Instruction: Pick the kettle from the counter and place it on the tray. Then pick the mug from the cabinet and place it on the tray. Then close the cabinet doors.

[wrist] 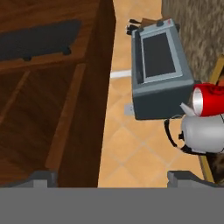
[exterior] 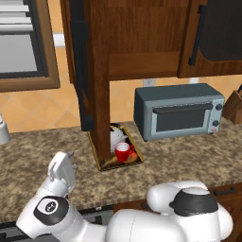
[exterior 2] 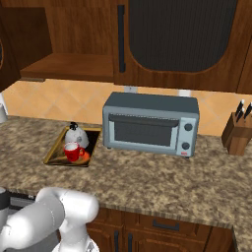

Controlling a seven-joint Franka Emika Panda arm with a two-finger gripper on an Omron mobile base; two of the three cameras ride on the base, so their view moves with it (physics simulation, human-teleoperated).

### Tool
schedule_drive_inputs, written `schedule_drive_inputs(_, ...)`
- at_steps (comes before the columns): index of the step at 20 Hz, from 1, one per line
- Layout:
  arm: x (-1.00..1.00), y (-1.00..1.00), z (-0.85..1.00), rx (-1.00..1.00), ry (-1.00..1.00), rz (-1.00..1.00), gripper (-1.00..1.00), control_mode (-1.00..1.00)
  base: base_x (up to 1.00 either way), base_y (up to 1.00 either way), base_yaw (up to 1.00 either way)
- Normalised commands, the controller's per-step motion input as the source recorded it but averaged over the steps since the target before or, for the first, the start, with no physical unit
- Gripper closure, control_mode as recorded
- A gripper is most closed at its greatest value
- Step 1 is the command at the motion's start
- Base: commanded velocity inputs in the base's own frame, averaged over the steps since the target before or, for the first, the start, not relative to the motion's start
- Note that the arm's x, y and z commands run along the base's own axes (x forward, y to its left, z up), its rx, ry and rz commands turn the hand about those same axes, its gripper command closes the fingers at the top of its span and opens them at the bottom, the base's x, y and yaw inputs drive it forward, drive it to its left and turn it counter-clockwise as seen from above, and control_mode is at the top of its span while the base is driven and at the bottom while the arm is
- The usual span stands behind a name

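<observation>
The gold-rimmed tray (exterior: 102, 165) lies on the granite counter (exterior: 189, 156) under the cabinet (exterior: 142, 38). On it stand the white-grey kettle (exterior: 117, 137) and, touching its front, the red mug (exterior: 124, 152). From the right I see the tray (exterior 2: 51, 156), kettle (exterior 2: 76, 135) and mug (exterior 2: 73, 150) again. The left cabinet door (exterior: 94, 71) is swung out towards me and hides the tray's left part. The right door (exterior 2: 182, 34) lies flat along the cabinet front. My gripper (exterior: 66, 160) hovers low, left of the tray, open and empty. In the hand view my gripper (wrist: 113, 177) faces the cabinet wood, kettle (wrist: 203, 133) and mug (wrist: 210, 100).
A grey toaster oven (exterior: 179, 111) stands on the counter just right of the tray. A knife block (exterior 2: 237, 133) sits at the far right. A white cylinder (exterior: 2, 130) stands at the left edge. Wooden drawer fronts (exterior 2: 162, 226) run below the counter.
</observation>
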Motion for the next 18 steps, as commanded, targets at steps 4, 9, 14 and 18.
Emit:
schedule_drive_inputs(4,0.00,0.50,0.27,-0.02,0.06,0.00,-1.00,-1.00,0.00,0.00,0.00)
schedule_drive_inputs(9,0.00,0.35,0.42,-0.01,0.04,-0.03,-1.00,-1.00,0.00,0.00,0.00)
schedule_drive_inputs(14,-0.02,0.07,0.56,0.00,0.01,-0.08,-1.00,-1.00,0.00,0.00,0.00)
schedule_drive_inputs(18,-0.04,-0.03,0.58,0.00,0.00,-0.12,-1.00,-1.00,0.00,0.00,0.00)
